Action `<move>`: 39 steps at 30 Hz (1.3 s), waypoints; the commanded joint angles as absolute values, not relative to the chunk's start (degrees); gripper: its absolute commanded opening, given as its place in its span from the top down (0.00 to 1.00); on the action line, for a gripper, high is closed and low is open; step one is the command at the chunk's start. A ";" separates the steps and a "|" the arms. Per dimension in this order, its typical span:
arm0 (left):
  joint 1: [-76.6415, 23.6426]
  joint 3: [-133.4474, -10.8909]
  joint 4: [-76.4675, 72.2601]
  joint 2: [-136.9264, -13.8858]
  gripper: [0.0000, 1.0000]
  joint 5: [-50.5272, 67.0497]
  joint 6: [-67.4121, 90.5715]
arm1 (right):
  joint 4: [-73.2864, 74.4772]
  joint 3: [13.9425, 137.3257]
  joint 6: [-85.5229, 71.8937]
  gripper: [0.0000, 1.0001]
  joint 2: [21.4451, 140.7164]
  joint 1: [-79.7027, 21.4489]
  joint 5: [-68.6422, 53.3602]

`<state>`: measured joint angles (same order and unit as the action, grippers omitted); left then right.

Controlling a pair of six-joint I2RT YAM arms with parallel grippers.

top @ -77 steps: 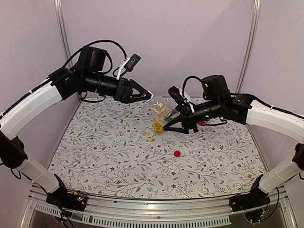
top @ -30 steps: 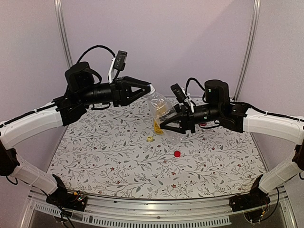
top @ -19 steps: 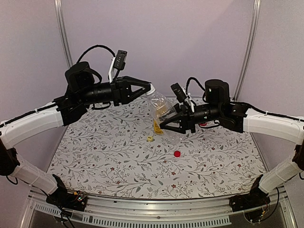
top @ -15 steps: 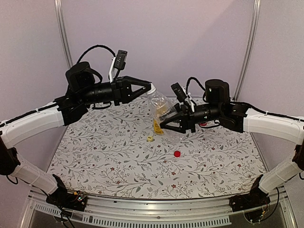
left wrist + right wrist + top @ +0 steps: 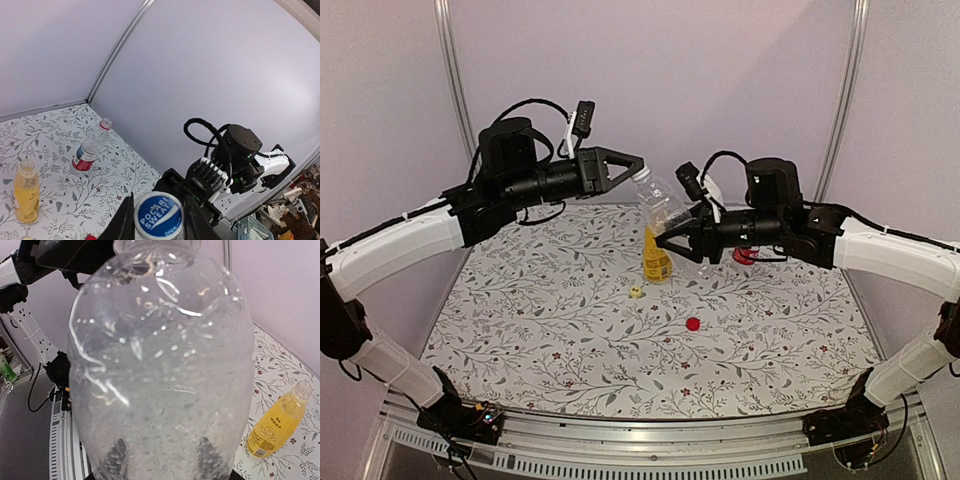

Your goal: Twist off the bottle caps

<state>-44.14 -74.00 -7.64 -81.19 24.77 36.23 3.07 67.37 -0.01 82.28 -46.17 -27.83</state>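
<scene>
With the left hand (image 5: 635, 166), pinches the blue cap (image 5: 158, 216) by its rim, fingers closed snug on either side. Placed so, it seems, for a twist about the cap's own axis. With the right hand (image 5: 672, 240), clamps the lower body of the clear bottle (image 5: 165, 365), fingers narrowed onto the plastic and showing dimly through it. Judged a counter-hold, to stop the bottle turning with the cap. Holds that bottle in mid-air above the far middle of the tabletop (image 5: 520, 330), tilted, neck up and left, base down and right, spanning the gap between the two hands. Reaches in with both forearms raised and near level, from left and right, each pointing at the other along the bottle's line. Leaves below, upright and uncapped, the yellow bottle (image 5: 655, 257), with the yellow cap (image 5: 636, 292) just near of it and the red cap (image 5: 693, 323) nearer and to the right. Shows the red-labelled bottle (image 5: 90, 147) standing upright at the far right, mouth apparently bare. Suggests two caps done, the blue one last.
</scene>
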 commanded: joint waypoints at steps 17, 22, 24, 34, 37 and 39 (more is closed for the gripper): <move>-44.96 -81.44 5.73 -90.30 0.48 20.94 43.92 | 3.70 65.77 6.47 0.69 81.41 -49.35 -4.36; -42.88 -75.42 -3.33 -87.83 0.26 30.02 40.54 | 4.25 64.47 6.39 0.68 79.83 -49.31 -11.25; -42.02 -72.62 -7.29 -86.26 0.20 32.64 39.70 | 4.67 63.95 6.18 0.69 79.51 -49.26 -13.07; -40.02 -64.56 -21.64 -78.32 0.13 43.49 27.76 | 2.05 62.29 3.97 0.69 78.29 -48.96 -29.01; -39.93 -66.27 -20.39 -78.68 0.17 45.36 24.78 | 0.89 62.60 3.79 0.69 78.55 -48.88 -33.98; -39.90 -67.06 -20.60 -79.05 0.22 46.35 24.18 | 0.45 62.76 3.63 0.69 78.73 -48.87 -36.70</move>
<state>-40.47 -65.06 -18.20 -78.87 41.93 29.65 3.77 62.81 4.62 80.18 -49.01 -27.75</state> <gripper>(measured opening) 0.817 0.437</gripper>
